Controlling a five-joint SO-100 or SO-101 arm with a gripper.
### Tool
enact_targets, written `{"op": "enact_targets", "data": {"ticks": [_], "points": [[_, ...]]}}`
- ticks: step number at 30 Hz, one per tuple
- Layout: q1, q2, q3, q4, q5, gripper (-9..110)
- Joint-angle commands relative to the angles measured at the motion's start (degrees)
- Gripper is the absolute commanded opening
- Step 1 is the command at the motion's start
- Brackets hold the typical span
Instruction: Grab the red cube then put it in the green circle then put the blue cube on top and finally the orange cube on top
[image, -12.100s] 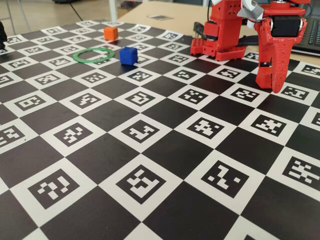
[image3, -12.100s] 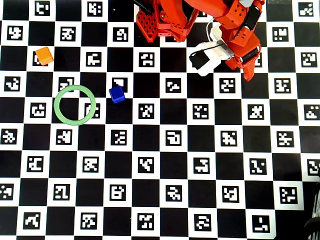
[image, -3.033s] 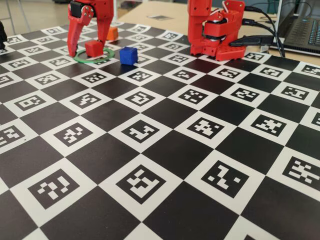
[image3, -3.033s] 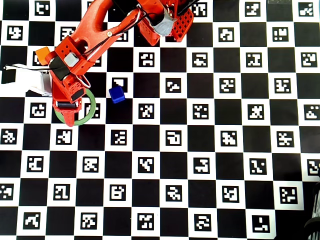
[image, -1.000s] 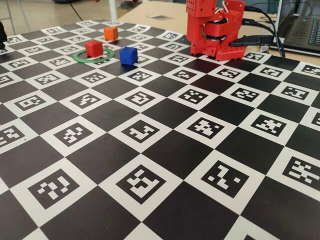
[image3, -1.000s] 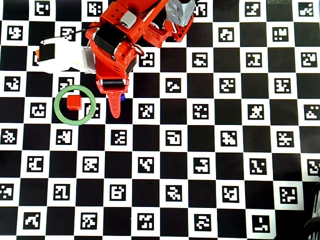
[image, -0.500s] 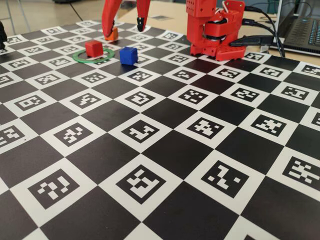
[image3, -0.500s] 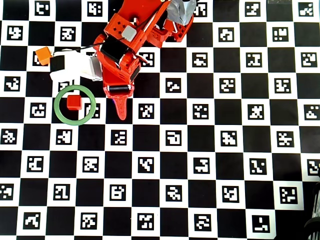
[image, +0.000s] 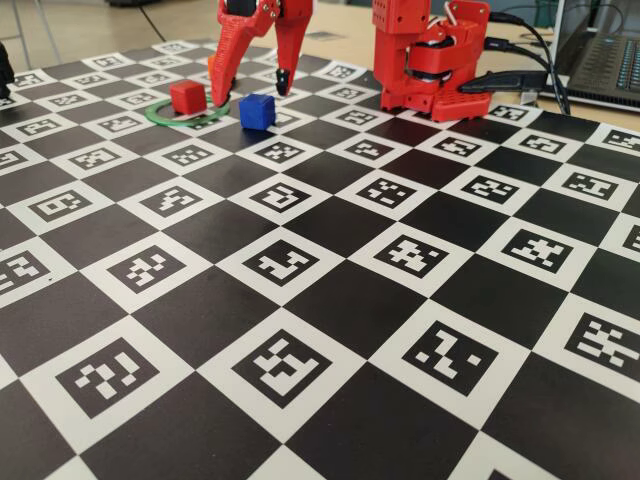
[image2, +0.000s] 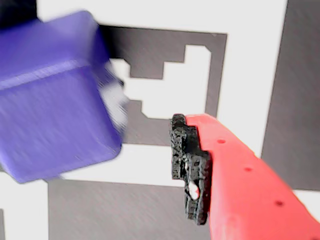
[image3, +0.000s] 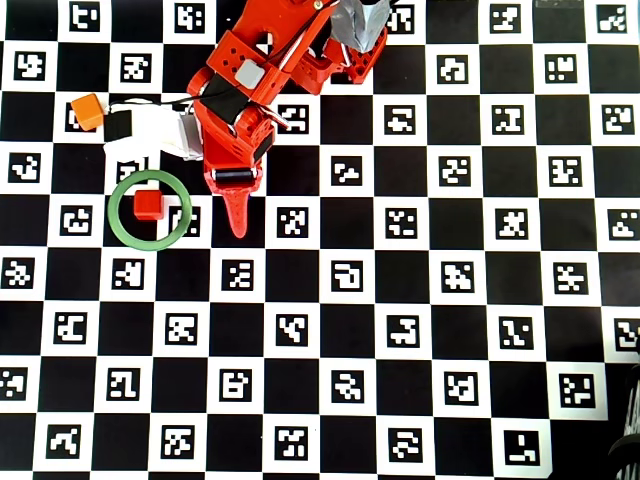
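In the fixed view, the end effector hangs open, its fingers straddling the blue cube just below; the red cube sits inside the green circle. The wrist view shows the blue cube just beside one pad. The overhead view hides it under the arm.

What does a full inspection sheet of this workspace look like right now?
Surface: checkerboard marker mat, flat.
Job's things: red cube inside green circle; blue cube beside the ring, on the mat; orange cube apart, unstacked.
Clutter: nothing seen.
Grippers: gripper open, fingers straddling above the blue cube.
Cables: black leads behind the arm base.
Surroundings: laptop at the fixed view's right edge.
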Motion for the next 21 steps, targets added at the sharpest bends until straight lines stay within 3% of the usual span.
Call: {"op": "enact_targets", "data": {"ticks": [1,21], "points": [[0.35,0.18,-0.35,-2.02,-0.53,52],[0.79,-5.80,-1.14,-5.01,-1.67,52]]}}
